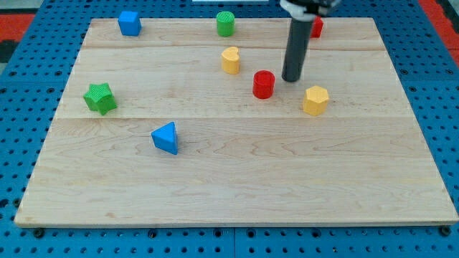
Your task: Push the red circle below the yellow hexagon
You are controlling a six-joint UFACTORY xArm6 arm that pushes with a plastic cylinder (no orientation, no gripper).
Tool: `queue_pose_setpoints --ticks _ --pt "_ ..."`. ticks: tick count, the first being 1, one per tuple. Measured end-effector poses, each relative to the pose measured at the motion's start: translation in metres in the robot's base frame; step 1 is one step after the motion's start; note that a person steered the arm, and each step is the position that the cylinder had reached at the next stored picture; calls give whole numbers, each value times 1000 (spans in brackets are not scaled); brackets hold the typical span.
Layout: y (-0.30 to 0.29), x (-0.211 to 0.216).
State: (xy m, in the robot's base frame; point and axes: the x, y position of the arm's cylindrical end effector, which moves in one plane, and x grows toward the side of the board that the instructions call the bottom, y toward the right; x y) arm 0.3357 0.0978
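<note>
The red circle (263, 84) stands on the wooden board (237, 179), right of centre in the upper half. The yellow hexagon (315, 100) sits to its right and slightly lower. My tip (291, 78) rests on the board just right of the red circle, a little above and left of the yellow hexagon. The dark rod rises from it to the view's top.
A yellow heart-like block (230, 60) lies up-left of the red circle. A green cylinder (226, 24) and a blue cube (130, 23) sit near the top edge. A red block (316, 27) is partly hidden behind the rod. A green star (100, 98) is at left, a blue triangle (166, 137) lower left.
</note>
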Motion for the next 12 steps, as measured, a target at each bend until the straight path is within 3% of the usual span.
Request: queue_pose_setpoints --ticks 1,3,5,6,7,8,11,12 --pt "-37 2" --pt "-54 103" --pt "-29 174" --pt "-87 175" --pt "-42 214" --pt "3 217" --pt "7 217" --pt "-21 222"
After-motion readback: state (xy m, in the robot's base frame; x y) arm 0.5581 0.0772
